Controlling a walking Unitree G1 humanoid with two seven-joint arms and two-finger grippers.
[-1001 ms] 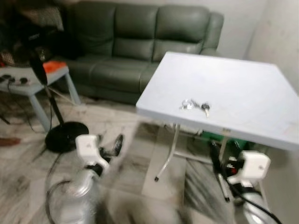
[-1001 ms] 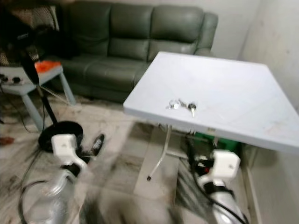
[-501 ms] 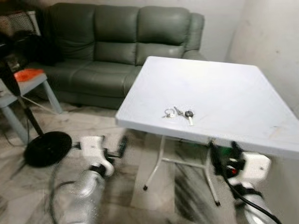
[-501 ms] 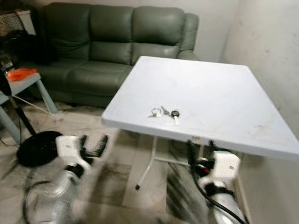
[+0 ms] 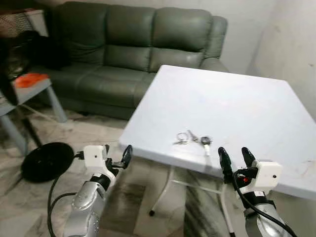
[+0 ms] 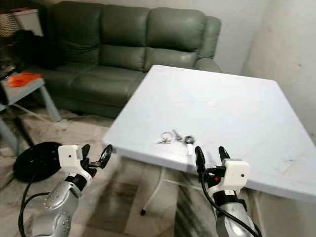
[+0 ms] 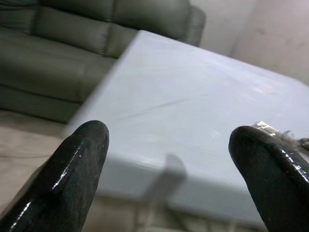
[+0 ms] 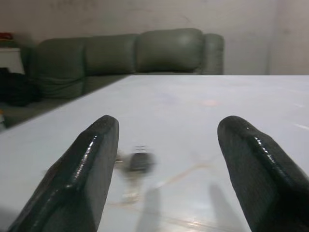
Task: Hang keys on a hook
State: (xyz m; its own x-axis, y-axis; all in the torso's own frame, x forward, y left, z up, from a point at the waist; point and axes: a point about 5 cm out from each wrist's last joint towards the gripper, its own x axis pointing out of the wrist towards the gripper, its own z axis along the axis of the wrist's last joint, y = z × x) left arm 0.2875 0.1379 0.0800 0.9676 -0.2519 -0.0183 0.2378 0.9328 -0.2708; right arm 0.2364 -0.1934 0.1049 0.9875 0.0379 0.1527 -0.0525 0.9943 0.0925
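A bunch of keys [image 5: 193, 139] lies near the front edge of a white table [image 5: 247, 103] as the right gripper [image 5: 233, 159] and left gripper [image 5: 116, 153], fingers spread apart, hover close by.

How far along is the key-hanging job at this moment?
Early stage. Done: the robot stands at the table, both arms raised. In hand: the right gripper, open, sits at the near edge just short of the keys, which lie untouched on the tabletop. The left gripper, also open and empty, hangs beside the table's corner. Left: grasp the keys, find a hook, hang them.
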